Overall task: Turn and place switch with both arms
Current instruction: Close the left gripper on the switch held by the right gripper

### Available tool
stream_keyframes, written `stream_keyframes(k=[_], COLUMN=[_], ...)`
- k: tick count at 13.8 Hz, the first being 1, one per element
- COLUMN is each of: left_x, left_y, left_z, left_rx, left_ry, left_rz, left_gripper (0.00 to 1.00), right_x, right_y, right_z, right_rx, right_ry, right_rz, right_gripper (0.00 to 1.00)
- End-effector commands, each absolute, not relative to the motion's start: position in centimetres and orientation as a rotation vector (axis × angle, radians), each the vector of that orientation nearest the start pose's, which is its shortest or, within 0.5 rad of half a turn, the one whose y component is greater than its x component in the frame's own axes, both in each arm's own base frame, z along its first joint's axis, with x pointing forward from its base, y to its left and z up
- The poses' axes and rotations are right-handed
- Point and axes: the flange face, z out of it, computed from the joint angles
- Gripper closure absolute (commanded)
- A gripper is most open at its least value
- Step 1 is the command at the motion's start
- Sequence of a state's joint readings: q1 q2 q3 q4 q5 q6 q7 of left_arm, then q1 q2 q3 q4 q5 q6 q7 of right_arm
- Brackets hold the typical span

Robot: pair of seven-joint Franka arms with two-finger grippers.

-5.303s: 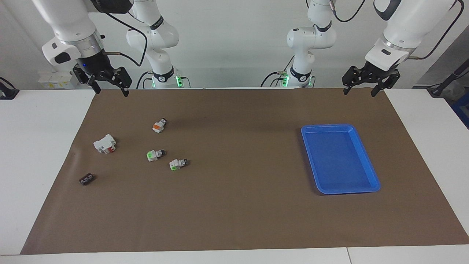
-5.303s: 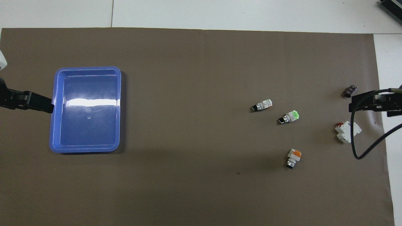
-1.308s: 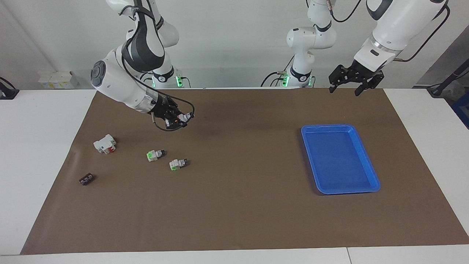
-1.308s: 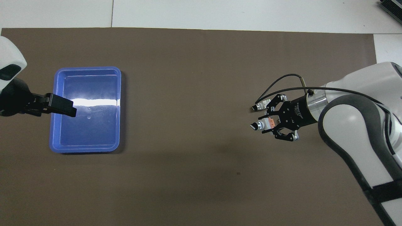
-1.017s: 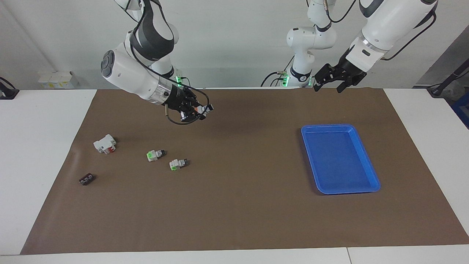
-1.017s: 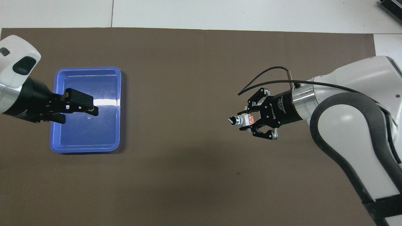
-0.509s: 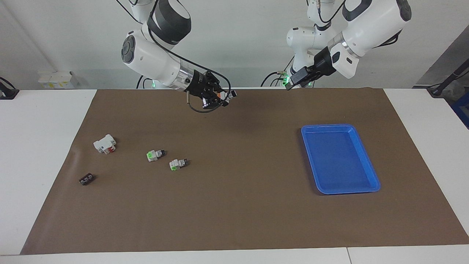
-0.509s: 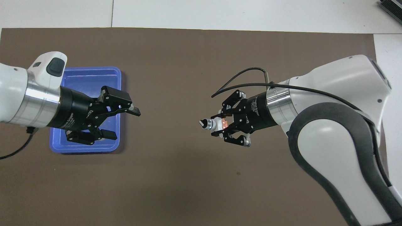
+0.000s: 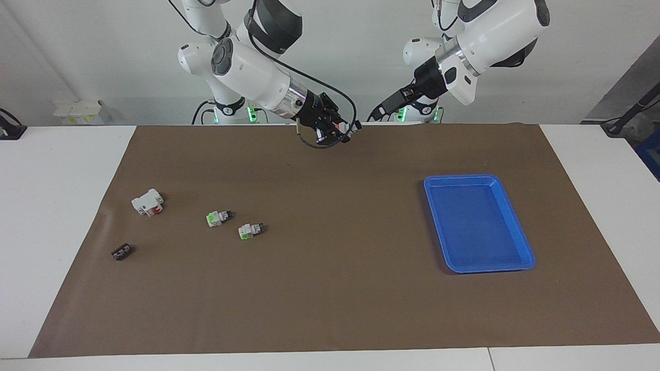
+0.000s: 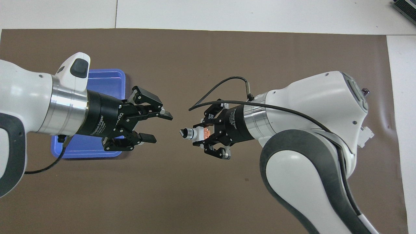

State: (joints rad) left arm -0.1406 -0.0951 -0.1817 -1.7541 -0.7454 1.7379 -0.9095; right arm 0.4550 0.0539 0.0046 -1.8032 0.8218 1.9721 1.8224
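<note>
My right gripper point(image 10: 204, 134) is shut on the switch point(image 10: 196, 133), a small white block with an orange face. Its black end points toward my left gripper. The pair hangs in the air over the middle of the brown mat, as the facing view shows with the right gripper point(image 9: 337, 131) and the switch point(image 9: 344, 129). My left gripper point(image 10: 161, 128) is open and faces the switch's black end across a short gap, touching nothing. In the facing view the left gripper point(image 9: 380, 112) is raised to about the same height.
A blue tray point(image 9: 479, 224) lies on the mat toward the left arm's end, partly covered by the left arm in the overhead view. Two green-faced switches point(image 9: 219, 217) point(image 9: 251, 230), a white block with red point(image 9: 148, 202) and a small black part point(image 9: 121, 252) lie toward the right arm's end.
The right gripper carried the switch up from the mat toward the table's middle. The left gripper swung in from over the tray to face it, and its fingers have narrowed a little.
</note>
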Motion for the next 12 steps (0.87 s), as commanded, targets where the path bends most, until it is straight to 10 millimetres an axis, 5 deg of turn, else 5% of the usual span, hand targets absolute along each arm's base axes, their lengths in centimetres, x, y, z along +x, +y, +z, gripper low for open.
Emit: stream_keyframes(k=[1,4,12], left_x=[48.5,48.6,47.3], left_y=[-23.8,-24.6,-25.8], left_z=[61.5,60.2,58.8], left_rx=[2.271,2.239,2.234], left_ry=[0.873,0.892,0.786], left_rz=[-0.455,-0.438,-0.437], left_gripper=[0.45,0.61,0.65], right_x=[51.8,51.8,51.7], right_y=[30.6,30.6,30.7], right_z=[53.9,54.0,53.9], right_rx=[-1.711,-1.712,-1.712], right_ry=[1.903,1.901,1.903], right_rz=[0.907,0.904,0.905], right_gripper=[1.0,1.0,1.0])
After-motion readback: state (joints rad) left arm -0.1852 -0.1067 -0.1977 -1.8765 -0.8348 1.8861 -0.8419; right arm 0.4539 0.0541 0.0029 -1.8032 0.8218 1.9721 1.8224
